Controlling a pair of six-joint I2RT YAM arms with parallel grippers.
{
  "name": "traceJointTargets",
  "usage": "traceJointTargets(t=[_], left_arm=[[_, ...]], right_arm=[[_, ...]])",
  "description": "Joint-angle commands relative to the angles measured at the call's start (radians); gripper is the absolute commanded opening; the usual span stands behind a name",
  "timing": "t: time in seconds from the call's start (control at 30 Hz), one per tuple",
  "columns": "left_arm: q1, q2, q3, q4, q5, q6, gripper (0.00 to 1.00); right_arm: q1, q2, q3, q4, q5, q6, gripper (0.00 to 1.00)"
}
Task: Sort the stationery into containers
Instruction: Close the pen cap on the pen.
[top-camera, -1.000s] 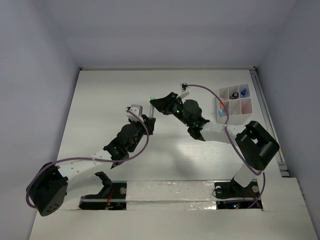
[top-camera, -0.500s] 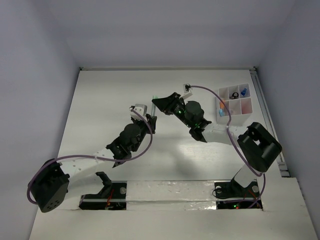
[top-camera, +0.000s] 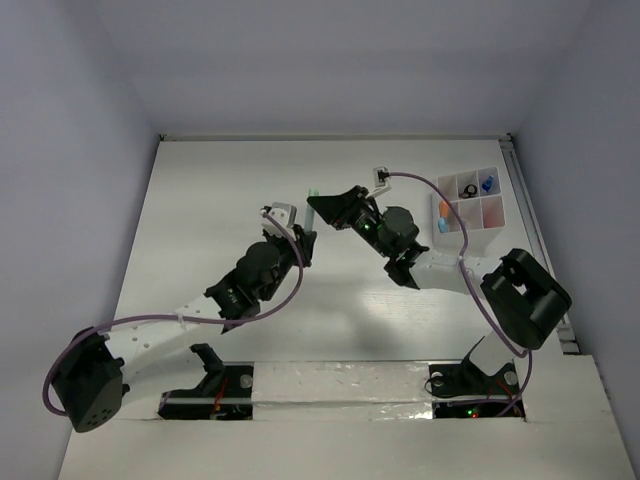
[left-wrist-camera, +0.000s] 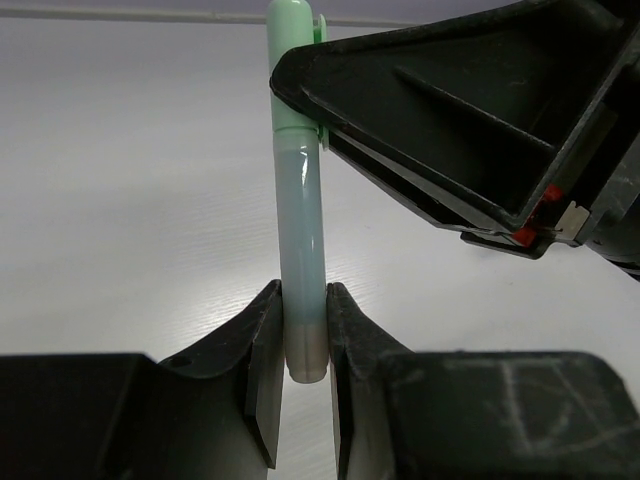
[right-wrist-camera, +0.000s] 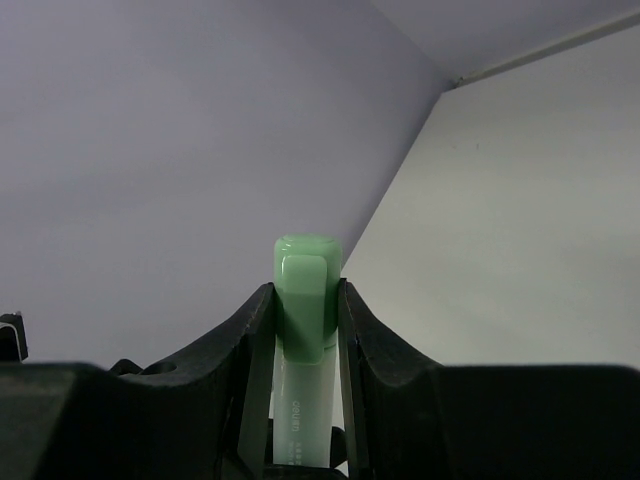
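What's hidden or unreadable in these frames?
- Left wrist: the cap of the mint-green plastic pen sits partly behind the right fingers.
- Right wrist: the print on the pen barrel is too small to read and is cut off by the bottom edge.
- Top view: the pen is partly covered, and the items in the white divided plastic tray are too small to identify.

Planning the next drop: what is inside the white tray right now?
The tray holds a black ring, a blue clip, and small blue and orange pieces at its left. The right arm's cable covers part of the left compartments. Other contents are too small to tell.
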Motion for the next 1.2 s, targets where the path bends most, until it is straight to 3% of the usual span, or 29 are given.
traceJointTargets(t=[0.0,0.2,0.57,0.7,0.87,0.97,1.0,1.1,1.17], left_arm=[[0.009,-0.036,0.146,0.227,-0.026,0.030,0.00],[0.009,0.014,0.278,0.241,-0.023,0.082,0.00],[0.009,0.134,0.527,0.252,0.012,0.162,0.00],[0.009,0.136,0.556,0.247,0.045,0.164,0.00],[0.009,0.082,0.428,0.158,0.097,0.078,0.00],[0.009,0.002,0.287,0.079,0.104,-0.012,0.12],[0.009,-0.022,0.248,0.057,0.120,-0.033,0.21],[0.009,-0.125,0.137,0.000,0.131,-0.080,0.35],[0.009,-0.201,0.081,-0.063,0.121,-0.089,0.37]], right_arm=[[0.060,0.000,-0.076,-0.091,-0.206,-0.018,0.00],[0.090,0.000,-0.163,-0.033,-0.194,0.000,0.00],[0.191,0.001,-0.203,-0.078,-0.114,-0.047,0.00],[0.191,-0.007,-0.239,-0.061,-0.090,-0.012,0.00],[0.090,-0.106,-0.222,-0.107,-0.081,-0.018,0.00],[-0.023,-0.193,-0.167,-0.215,-0.041,-0.078,0.00],[-0.094,-0.214,-0.129,-0.244,-0.033,-0.111,0.00],[-0.197,-0.293,-0.085,-0.333,0.026,-0.183,0.00],[-0.292,-0.330,-0.044,-0.421,0.039,-0.223,0.00]])
